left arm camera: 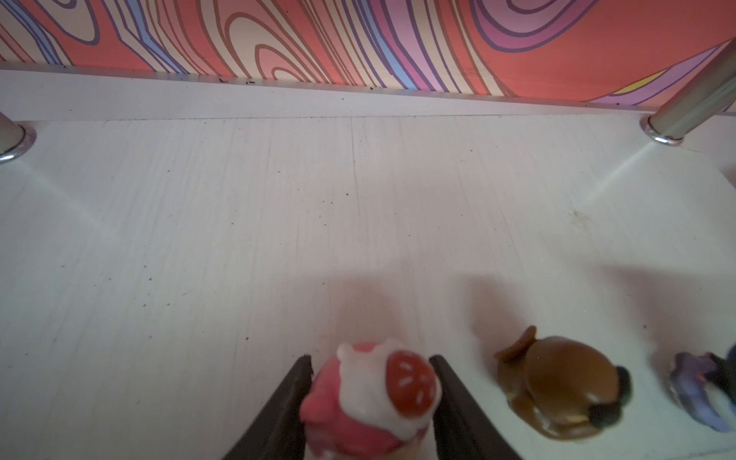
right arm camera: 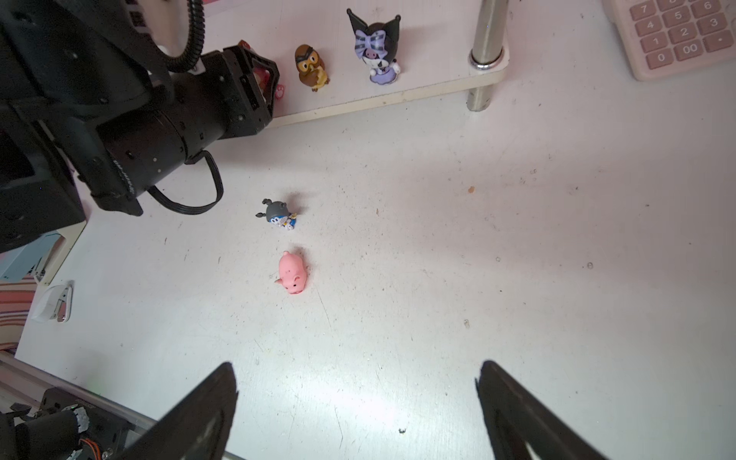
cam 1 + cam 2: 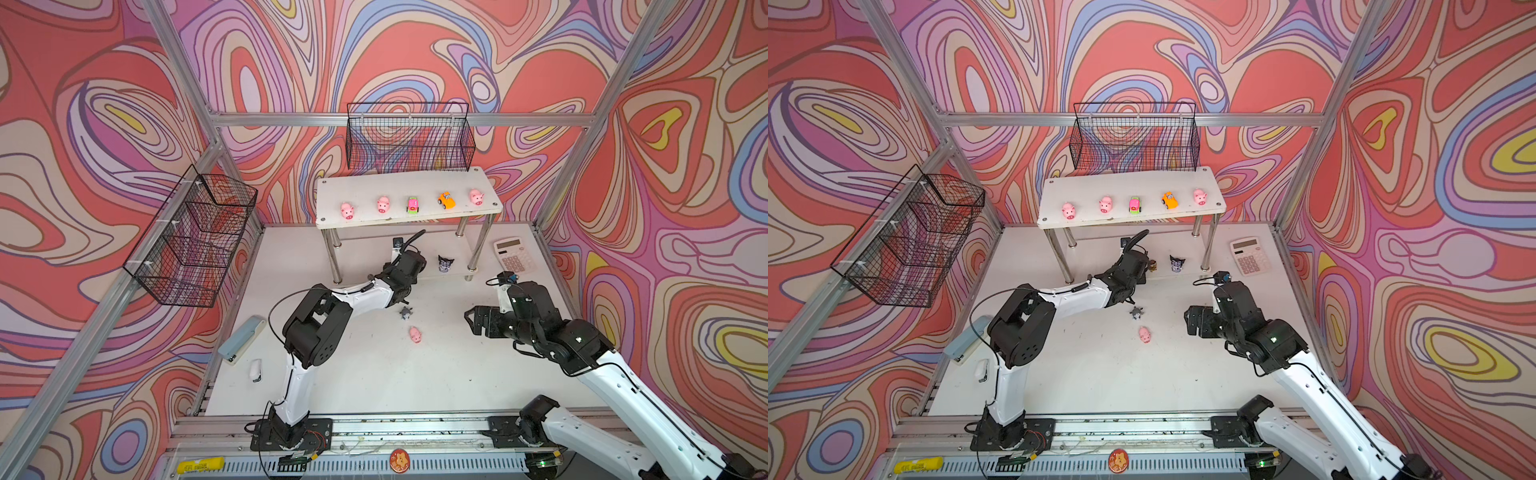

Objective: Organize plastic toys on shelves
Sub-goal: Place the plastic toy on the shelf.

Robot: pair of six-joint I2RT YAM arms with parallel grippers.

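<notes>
At the bottom of the right wrist view, the right end effector [image 2: 356, 370] hangs wide and empty over the counter [image 2: 517, 239]. It is likely poised for the two loose toys at mid-frame: one pink pig [image 2: 292, 275] and, just above it, one grey figurine [image 2: 278, 215] that seems toppled.

Further up, the left end effector [image 1: 370, 358] reaches under the rack. Its jaws sit narrow about one pink bear [image 1: 370, 394] standing on the lower shelf [image 1: 278, 199]; whether they clamp it I cannot tell. The bear seems placed to extend a front-edge row, with one brown figurine [image 1: 557, 382] and one dark horned figurine [image 2: 376, 44] to its right.

Farthest, in both top views, the upper shelf [image 3: 374, 183] carries a spaced line of three more pink pigs [image 3: 347, 210], [image 3: 383, 204], [image 3: 476, 196], one pink-green car [image 3: 412, 205] and one orange car [image 3: 446, 200]. That makes ten toys, eight of them on the shelves.
</notes>
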